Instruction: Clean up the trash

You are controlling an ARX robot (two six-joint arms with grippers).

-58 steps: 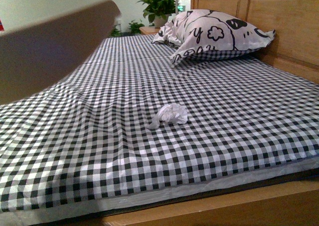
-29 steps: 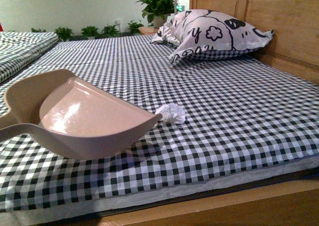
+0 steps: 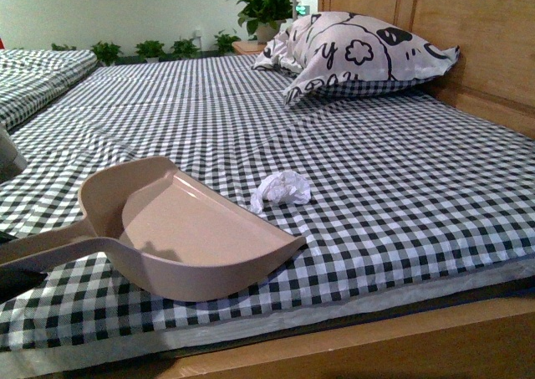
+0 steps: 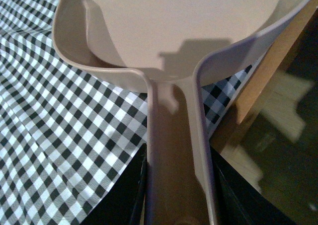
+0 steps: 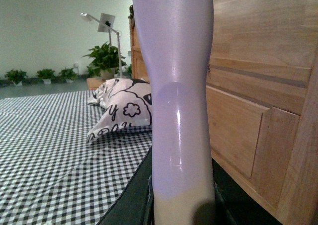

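The trash (image 3: 282, 188), a small crumpled white paper wad, lies on the checked bed sheet (image 3: 401, 178) near the middle of the front view. A pinkish dustpan (image 3: 196, 233) rests on the sheet just left of and in front of the wad, its open lip close to it. My left gripper (image 4: 179, 195) is shut on the dustpan (image 4: 169, 26) handle, black fingers on both sides. My right gripper (image 5: 181, 205) is shut on the pale glossy brush handle (image 5: 176, 86), held upright; the arm is out of the front view.
A black-and-white printed pillow (image 3: 355, 54) lies at the head of the bed against the wooden headboard (image 3: 468, 28). Potted plants (image 3: 266, 7) stand behind. The wooden bed frame (image 3: 376, 350) runs along the front edge. A second bed (image 3: 38, 69) is at far left.
The dustpan swung down from high at the left, then dropped lower and moved right onto the sheet beside the wad. The wad has stayed in place.
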